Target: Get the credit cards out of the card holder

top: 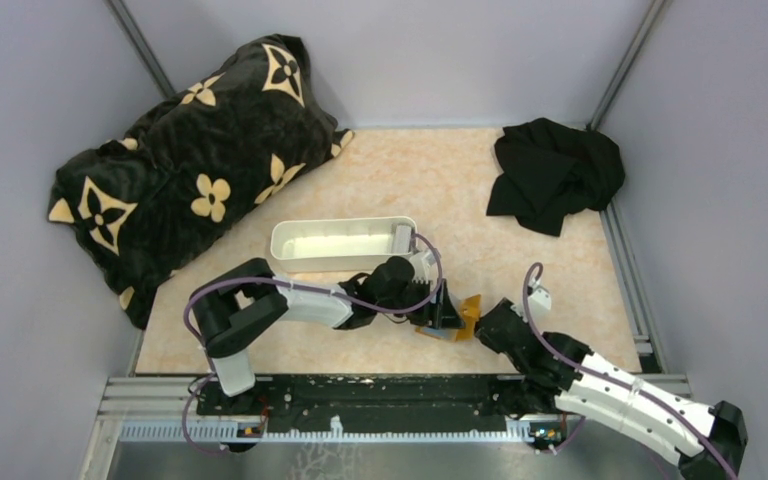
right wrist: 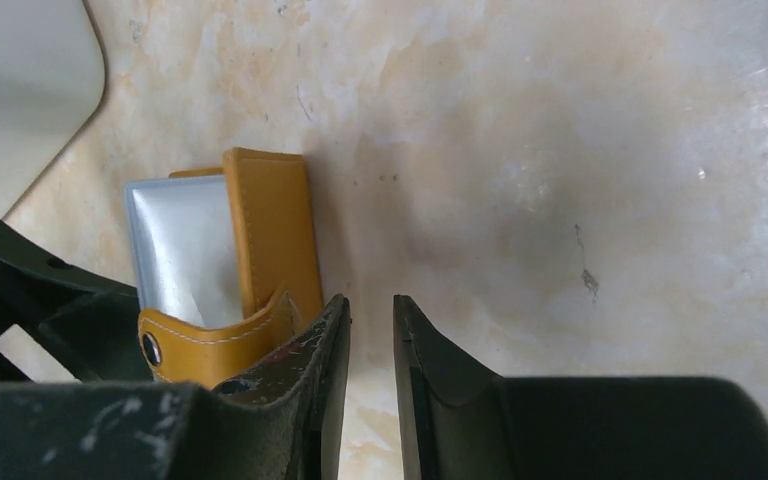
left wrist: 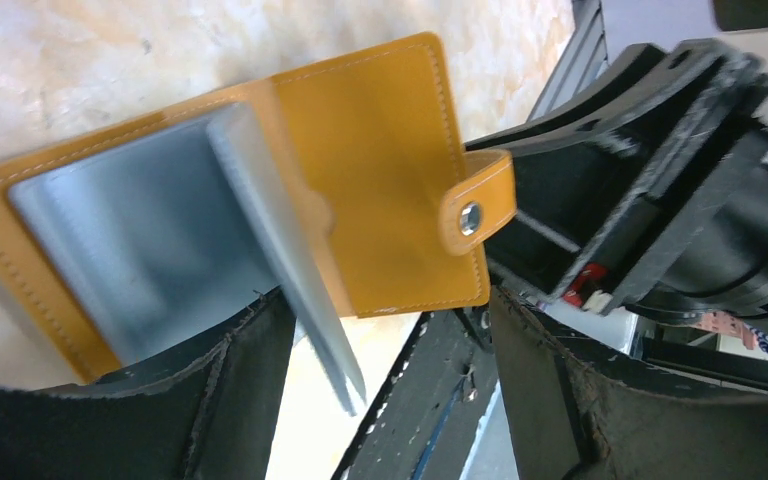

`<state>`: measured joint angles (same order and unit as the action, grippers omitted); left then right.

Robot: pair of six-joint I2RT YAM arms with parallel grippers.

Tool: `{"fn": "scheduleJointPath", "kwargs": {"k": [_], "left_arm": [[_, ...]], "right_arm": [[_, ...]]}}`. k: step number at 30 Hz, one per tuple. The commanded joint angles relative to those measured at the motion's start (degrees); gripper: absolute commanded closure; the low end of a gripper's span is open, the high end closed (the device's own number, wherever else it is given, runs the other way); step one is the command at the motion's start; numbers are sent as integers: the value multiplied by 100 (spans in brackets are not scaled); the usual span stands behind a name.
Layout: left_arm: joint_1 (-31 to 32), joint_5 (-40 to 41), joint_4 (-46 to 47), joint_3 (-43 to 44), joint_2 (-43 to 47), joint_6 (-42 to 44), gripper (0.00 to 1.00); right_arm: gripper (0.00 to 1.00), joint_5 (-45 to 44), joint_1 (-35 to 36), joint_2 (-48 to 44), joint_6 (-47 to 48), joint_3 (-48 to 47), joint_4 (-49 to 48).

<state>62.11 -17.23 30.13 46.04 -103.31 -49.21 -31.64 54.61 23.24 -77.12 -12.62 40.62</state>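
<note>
Marbled beige tabletop [right wrist: 560, 150]: orange-tan leather card holder [left wrist: 380, 170] open; left fingers [left wrist: 230, 400] wide, seemingly astride it; right fingers [right wrist: 300, 400] narrow, empty.

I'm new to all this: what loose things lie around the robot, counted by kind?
Black patterned cushion: 1
Black cloth: 1
White tray: 1
Orange card holder: 1
Grey block: 1
Total: 5
</note>
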Motion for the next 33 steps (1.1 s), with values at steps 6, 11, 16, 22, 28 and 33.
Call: {"fn": "scheduleJointPath", "kwargs": {"k": [6,11,16,22,28,33], "left_arm": [[91,-116,145,439,-84,113,23],[109,-120,81,519,-144,184,23],[117,-122,92,422,-117,149,23],[117,188,-163,97,278,290,23],[79,776,-587,-272,841,485,22],[13,800,-576,-298,794,548,22]], "right_arm": [[77,391,-50,806,128,449,-1518],[77,814,-205,1483,374,791,-3058],[77,1523,-530,2181,1045,923,-4481],[77,2542,-765,4098,1874,245,-6172],[81,2943,-776,5319,2051,-220,-7194],[81,2241,-741,3942,2254,-236,-5525]]}}
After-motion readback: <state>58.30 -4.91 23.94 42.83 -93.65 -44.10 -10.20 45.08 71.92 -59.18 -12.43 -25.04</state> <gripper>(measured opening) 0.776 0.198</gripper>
